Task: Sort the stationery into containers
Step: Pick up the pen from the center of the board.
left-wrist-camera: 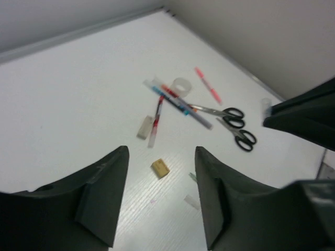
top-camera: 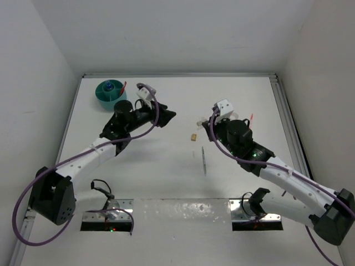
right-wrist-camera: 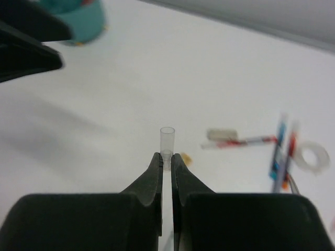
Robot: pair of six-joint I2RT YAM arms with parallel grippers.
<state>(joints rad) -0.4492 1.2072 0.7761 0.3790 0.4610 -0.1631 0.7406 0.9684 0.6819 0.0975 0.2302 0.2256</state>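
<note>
Poking out between the pinched right jaws, clear tube (right-wrist-camera: pixel 167 137).

From high behind we see the whole table (top-camera: pixel 249 94); our two wrist cameras look low and close, both catching the tape roll (left-wrist-camera: pixel 181 91).

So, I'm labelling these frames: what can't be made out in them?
Top view: teal tub contents too small; scissors hidden behind the right arm.
Right wrist view: tub blurred and cut off by the top edge; lower end of the clear tube hidden between the fingers of the right gripper.
</note>
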